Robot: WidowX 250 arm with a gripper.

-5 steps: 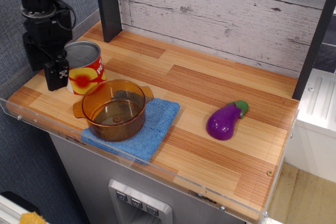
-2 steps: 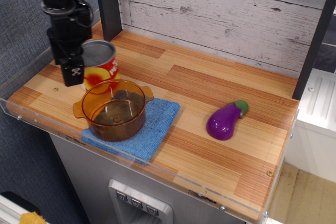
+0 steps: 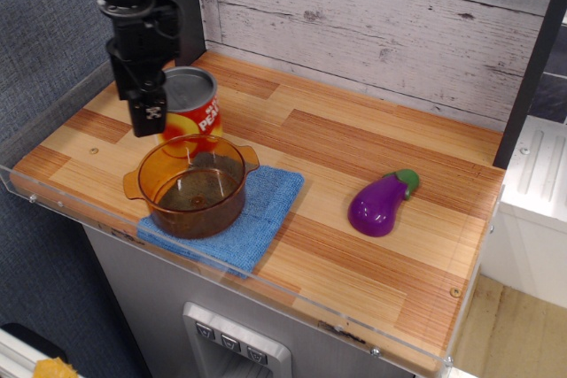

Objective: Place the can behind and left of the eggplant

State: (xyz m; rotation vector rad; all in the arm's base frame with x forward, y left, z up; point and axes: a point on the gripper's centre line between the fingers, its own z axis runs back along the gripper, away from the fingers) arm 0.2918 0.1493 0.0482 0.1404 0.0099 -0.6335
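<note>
- Rightward and toward the back wall: since a second ago we see the gripper (image 3: pixel 168 99) carry the can (image 3: pixel 193 112) away from the counter's left edge, and the tin now shows above the far rim of the amber glass pot (image 3: pixel 190 185).
- We see the claw clamped on the can, one dark finger (image 3: pixel 148 112) pressed against its left side; the other finger is hidden behind the tin.
- We read part of the white lettering on the red label, with a yellow peach picture beneath it; the grey metal top faces up.
- We cannot tell whether the can's base touches the wooden counter (image 3: pixel 354 143), since the pot hides it.
- The amber pot sits on a blue cloth (image 3: pixel 266 214) near the front edge of the counter, in front of the can.
- The purple eggplant (image 3: pixel 383 202), green stem cap pointing toward the back wall, lies well to the right of the pot and well apart from the can, unchanged from the earlier frames.
</note>
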